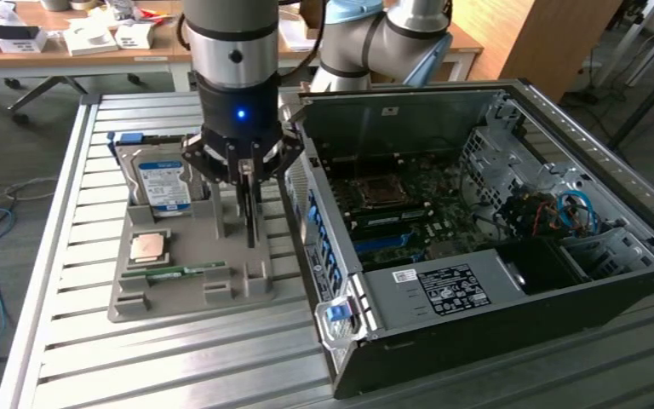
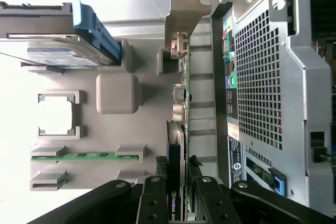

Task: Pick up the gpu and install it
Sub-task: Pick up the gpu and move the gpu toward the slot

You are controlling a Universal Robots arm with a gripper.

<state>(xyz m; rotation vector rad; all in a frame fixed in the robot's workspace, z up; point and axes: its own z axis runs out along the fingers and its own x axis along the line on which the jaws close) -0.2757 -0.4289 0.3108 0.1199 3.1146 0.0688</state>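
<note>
The arm (image 1: 232,43) comes straight down from the upper middle of the exterior view, its wrist vertical and a blue light glowing on its dark collar. The end effector (image 1: 248,226) points down over the grey holder tray (image 1: 191,294), on the tray's side nearest the open computer case (image 1: 509,256). Its fingers are drawn narrow, one on each face of the gpu (image 2: 175,153), and appear to clamp it. The card hangs on edge over that side of the tray, lifted clear of its slots, with the tray resting on the slatted metal counter (image 1: 100,358).

The exterior view gives the whole layout. A hard drive (image 1: 166,181) with a blue-white label stands at the tray's far end. A square processor chip (image 1: 149,247) lies below it in the frame, and a green memory stick (image 1: 174,273) lies nearer the camera. The case fills the exterior view's right, and its motherboard (image 1: 401,204) is exposed.

The wrist view looks along the card instead. It shows the two black fingers (image 2: 152,198) straddling a printed label on the card's dark shroud. The card's silver connectors and its metal bracket (image 2: 185,6) sit at the end farthest from the grip. The case's perforated rear panel (image 2: 257,77) lies just beside the card.
</note>
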